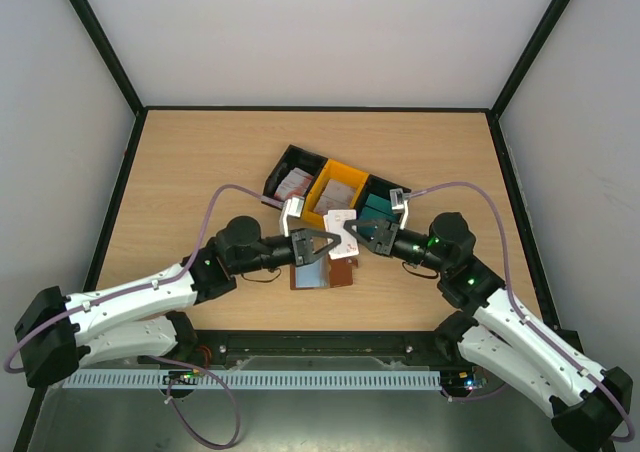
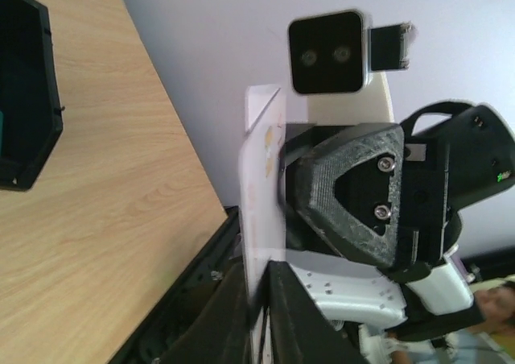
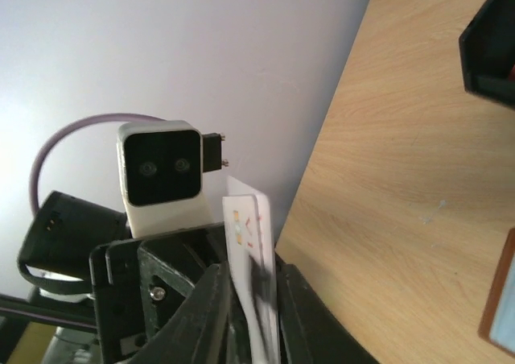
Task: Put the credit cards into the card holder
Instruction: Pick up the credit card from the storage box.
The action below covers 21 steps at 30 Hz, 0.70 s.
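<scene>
A small stack of white credit cards (image 1: 340, 220) with red marks is held upright in the air between my two grippers, above the open brown card holder (image 1: 322, 272) lying on the table. My left gripper (image 1: 333, 243) is shut on the cards' edge; the left wrist view shows them edge-on (image 2: 260, 203) between its fingers. My right gripper (image 1: 353, 234) faces it and is partly open around the same white cards (image 3: 251, 235). A corner of the card holder (image 3: 500, 299) shows at the lower right of the right wrist view.
Three joined bins stand behind the grippers: a black one (image 1: 295, 177) with white and red cards, a yellow one (image 1: 335, 190), and a black one (image 1: 380, 208) with teal cards. A black bin's edge (image 2: 28, 98) shows in the left wrist view.
</scene>
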Tool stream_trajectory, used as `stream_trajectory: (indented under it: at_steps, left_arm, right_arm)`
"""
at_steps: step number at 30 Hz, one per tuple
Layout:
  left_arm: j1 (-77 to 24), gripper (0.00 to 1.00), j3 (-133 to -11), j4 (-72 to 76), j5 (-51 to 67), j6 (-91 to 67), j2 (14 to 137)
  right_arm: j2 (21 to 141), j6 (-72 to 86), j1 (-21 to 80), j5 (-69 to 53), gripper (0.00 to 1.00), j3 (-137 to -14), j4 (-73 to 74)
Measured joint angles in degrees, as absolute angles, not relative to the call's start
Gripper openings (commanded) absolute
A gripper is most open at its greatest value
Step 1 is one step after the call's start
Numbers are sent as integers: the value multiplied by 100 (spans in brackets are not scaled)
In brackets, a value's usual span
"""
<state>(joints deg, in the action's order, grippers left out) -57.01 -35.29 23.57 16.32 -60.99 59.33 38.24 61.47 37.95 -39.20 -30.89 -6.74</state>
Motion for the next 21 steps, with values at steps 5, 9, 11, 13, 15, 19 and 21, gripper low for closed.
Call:
stream_trajectory:
  at_steps: [5,9,11,13,15,19,21]
  left_arm:
    - [-5599,2,-3498,2418,1726,-6040,5927]
    - [-5557,2,-3406,2397,1835,-5933,5922]
    - [-5555,2,-3365,2394,1903,-5881,5913]
    - [-5555,2,-3330,2388,1970,-5833,5887]
    - [-5555,2,-3299,2390,2040,-5793,5850]
    - [-5555,2,-3253,2397,2117,-5756,5771]
    - [-5555,2,-3232,2410,2139,-5749,5739]
  right_arm:
    - [3771,5881,3795,-3612,40,-3124,-421]
    - [3795,5714,3795,-3275,40,-3260,-191]
    - [3844,5684,3795,-3142,40,-3341,-154]
    - [3885,5675,3795,-3050,39,-3400,-139]
    - [3942,5664,3795,-2969,39,-3452,-130]
    - [4027,5631,3795,-2956,37,-3476,-84]
    - [4034,5616,3795,-3013,29,-3465,-75]
